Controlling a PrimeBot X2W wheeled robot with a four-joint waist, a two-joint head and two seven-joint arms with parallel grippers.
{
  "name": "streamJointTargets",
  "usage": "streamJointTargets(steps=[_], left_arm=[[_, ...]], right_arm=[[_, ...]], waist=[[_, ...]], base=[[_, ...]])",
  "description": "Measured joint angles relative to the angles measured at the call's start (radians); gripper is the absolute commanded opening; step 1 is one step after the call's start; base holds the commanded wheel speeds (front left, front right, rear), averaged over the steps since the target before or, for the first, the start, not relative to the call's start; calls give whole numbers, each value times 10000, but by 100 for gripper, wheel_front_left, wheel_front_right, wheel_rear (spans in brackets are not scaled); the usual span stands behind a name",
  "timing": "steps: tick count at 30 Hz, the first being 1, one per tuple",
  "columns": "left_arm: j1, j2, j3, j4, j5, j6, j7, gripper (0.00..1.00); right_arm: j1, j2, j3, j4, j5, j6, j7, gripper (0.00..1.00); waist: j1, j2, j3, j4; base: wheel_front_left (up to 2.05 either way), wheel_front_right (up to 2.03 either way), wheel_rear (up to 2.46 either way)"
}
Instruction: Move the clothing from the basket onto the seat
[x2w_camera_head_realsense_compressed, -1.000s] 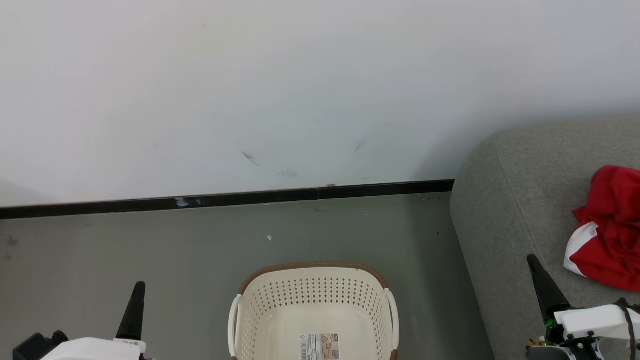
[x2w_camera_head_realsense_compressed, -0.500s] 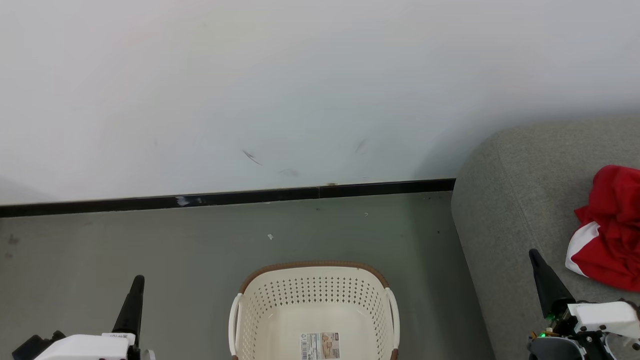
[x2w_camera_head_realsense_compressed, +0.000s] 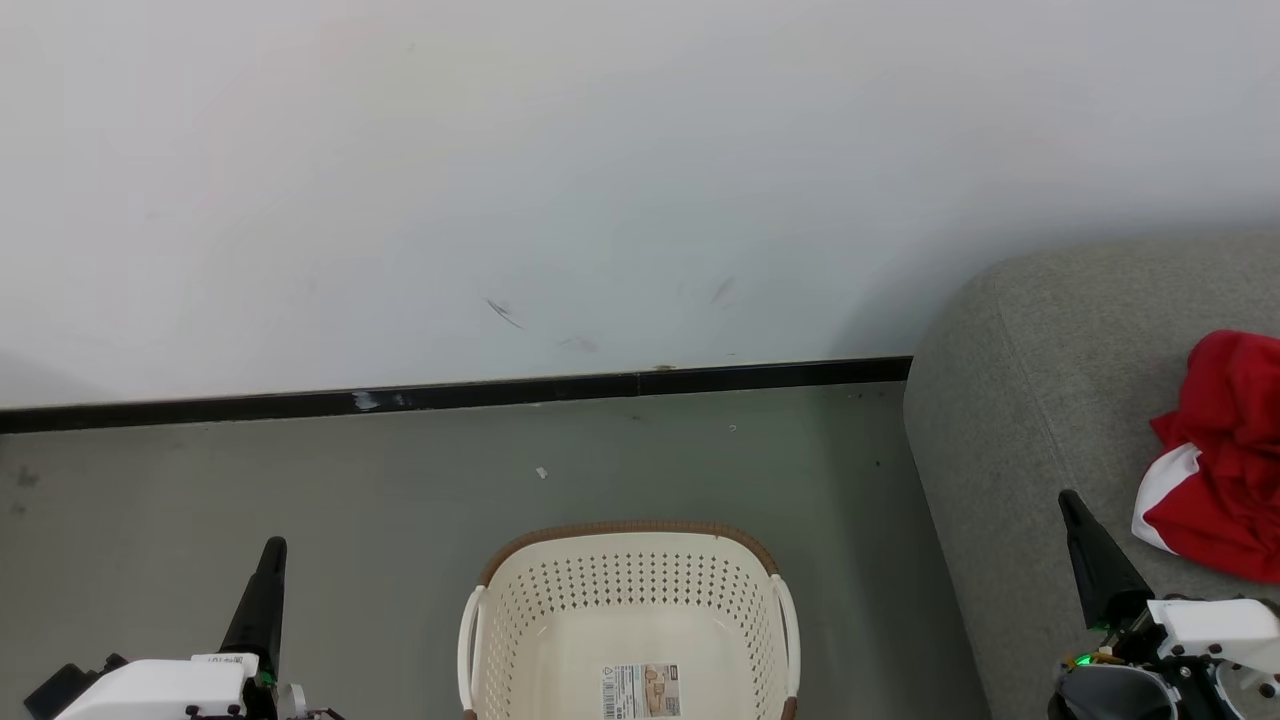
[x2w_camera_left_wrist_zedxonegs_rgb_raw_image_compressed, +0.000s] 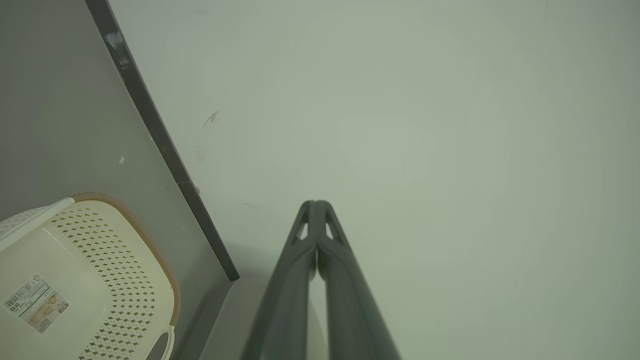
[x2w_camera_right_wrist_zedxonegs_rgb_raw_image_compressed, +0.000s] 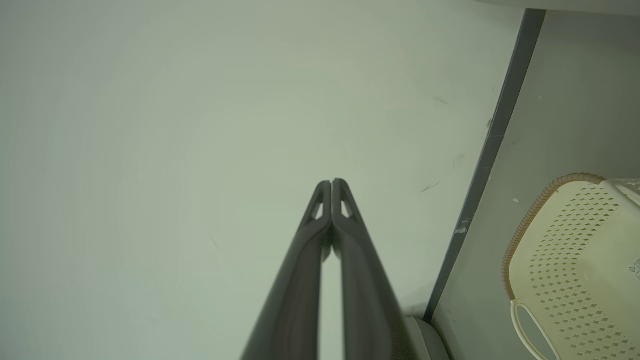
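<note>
The basket (x2w_camera_head_realsense_compressed: 625, 528) stands on the grey floor (x2w_camera_head_realsense_compressed: 400, 480) straight ahead of me. Its brown rim curves round the far side, and a white handle sits on each side. What I can see of its inside is bare cream plastic: walls pierced with small diamond holes, and a printed label (x2w_camera_head_realsense_compressed: 640, 691) stuck flat to the bottom. The near part of the basket is cut off by the edge of the head view.

The clothing (x2w_camera_head_realsense_compressed: 1225, 470) lies well to the right of the basket, bunched in a red heap with a white panel at its lower left. It rests on top of the seat (x2w_camera_head_realsense_compressed: 1010, 400), whose rounded grey-green corner stands just right of the basket.

My left gripper (x2w_camera_head_realsense_compressed: 273, 549) hangs over the floor to the left of the basket, fingers pressed together and holding nothing. My right gripper (x2w_camera_head_realsense_compressed: 1068, 498) is to the right of the basket, over the seat and just beside the clothing without touching it. Its fingers are also closed tip to tip on nothing.

Beyond the basket, a black baseboard (x2w_camera_head_realsense_compressed: 500, 395) runs along the foot of a pale wall (x2w_camera_head_realsense_compressed: 600, 180).
</note>
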Motion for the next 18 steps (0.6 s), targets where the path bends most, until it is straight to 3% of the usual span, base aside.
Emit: streamJointTargets(steps=[18], left_arm=[[0, -2, 4, 15, 0, 0, 2, 0]], right_arm=[[0, 0, 0, 4, 0, 0, 0, 0]], waist=[[-1, 0, 0, 0]], base=[[0, 0, 0]])
